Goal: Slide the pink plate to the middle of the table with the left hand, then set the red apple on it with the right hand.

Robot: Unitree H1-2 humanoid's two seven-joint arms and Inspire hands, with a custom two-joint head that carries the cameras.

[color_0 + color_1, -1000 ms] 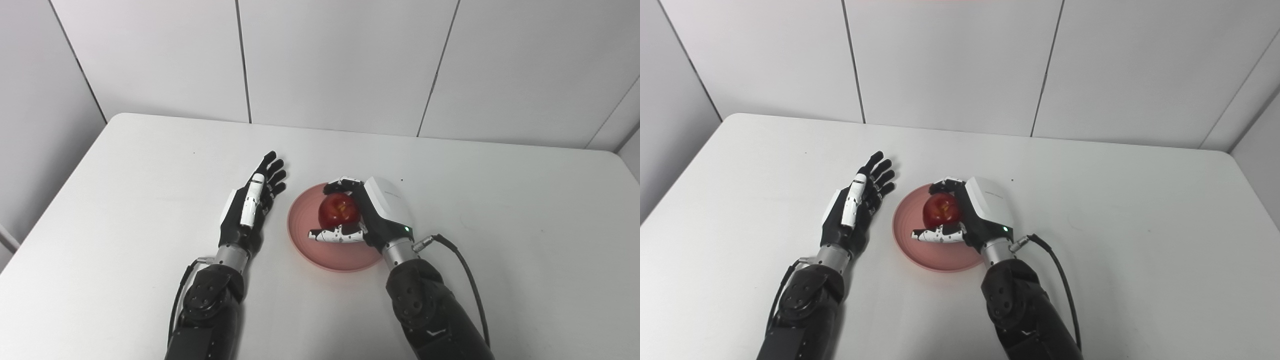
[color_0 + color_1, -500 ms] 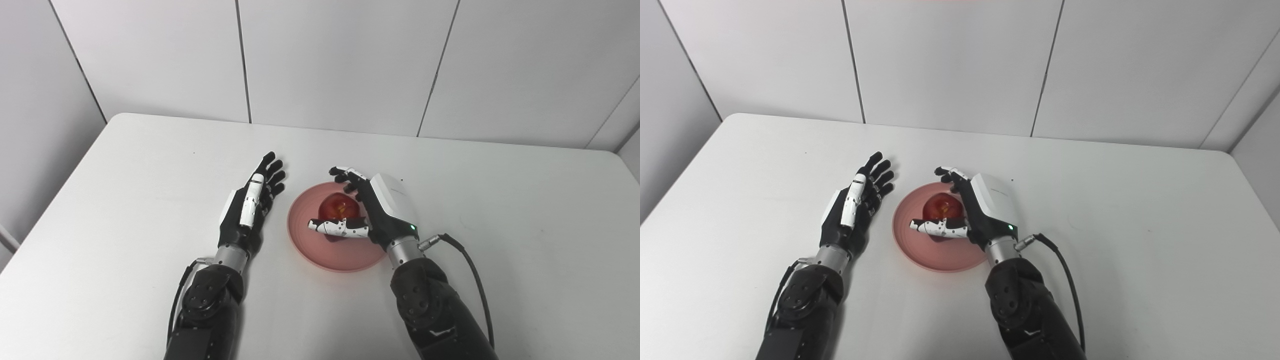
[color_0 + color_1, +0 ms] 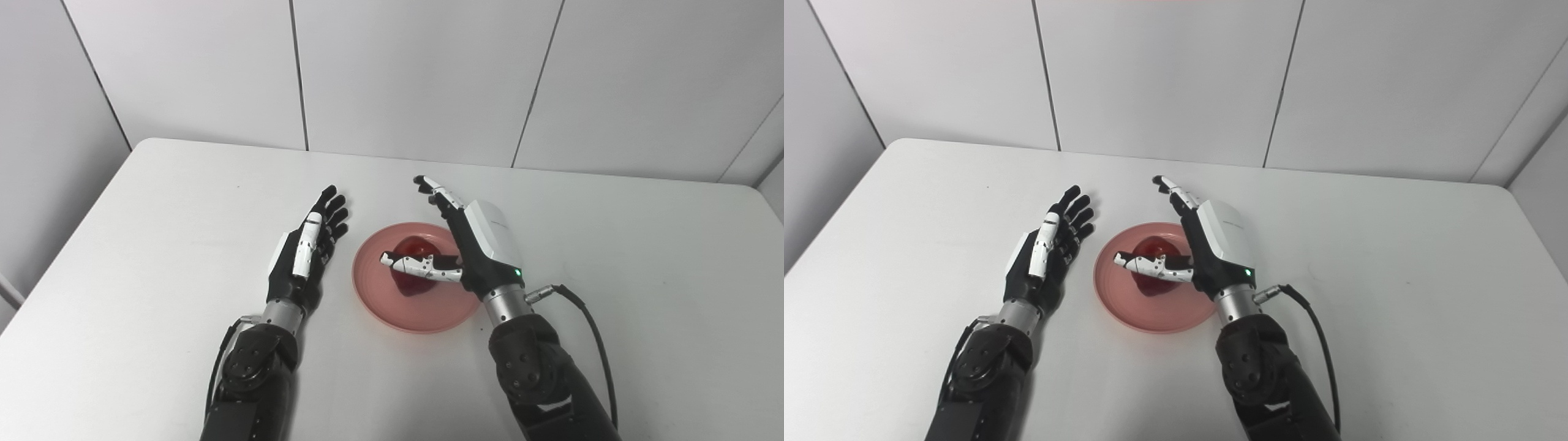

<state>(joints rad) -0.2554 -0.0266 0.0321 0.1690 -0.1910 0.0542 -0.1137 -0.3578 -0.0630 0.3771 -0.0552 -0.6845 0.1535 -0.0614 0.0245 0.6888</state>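
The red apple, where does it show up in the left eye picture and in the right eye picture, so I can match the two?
Left eye view: the apple sits on the pink plate, a little right of picture centre.
Right eye view: the apple is on the plate, a little left of centre.
Shared landmark: the right robot hand, open, its thumb crossing in front of the apple.

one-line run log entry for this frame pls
stage: apple placed | apple: on plate | right robot hand: open, raised above apple | left robot hand: open, beside plate, on table
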